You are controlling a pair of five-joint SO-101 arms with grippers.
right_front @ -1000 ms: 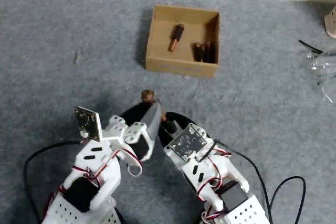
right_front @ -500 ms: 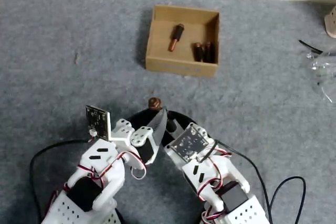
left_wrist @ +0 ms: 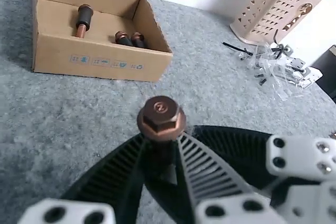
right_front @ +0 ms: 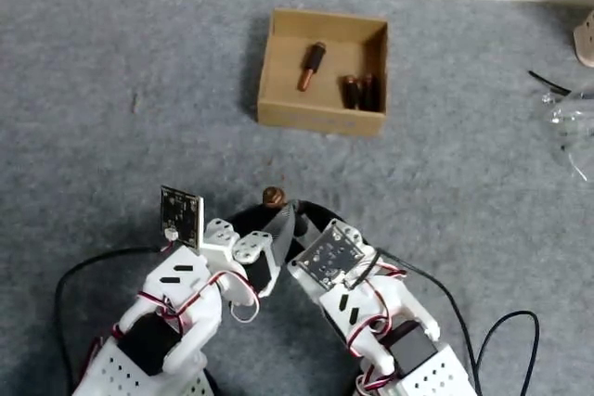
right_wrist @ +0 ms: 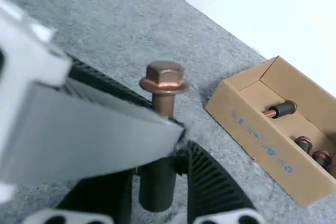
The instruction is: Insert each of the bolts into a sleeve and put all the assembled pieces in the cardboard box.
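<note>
vertically, head up, bolt (left_wrist: 160, 119) pinched in left fingers (left_wrist: 198, 165); right fingers (right_wrist: 210, 184) grip the sleeve (right_wrist: 156, 186).

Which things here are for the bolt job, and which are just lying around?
For the job: bolt, sleeve, cardboard box, finished pieces inside it.
Just lying about: beige holder, clear plastic bags.

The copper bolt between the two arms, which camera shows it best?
The right wrist view: the bolt stands side-on, hex head and shank visible above the sleeve. The left wrist view looks down on its head, the shank mostly hidden between the fingers of the left end effector. In the high view it is a small dot.
</note>
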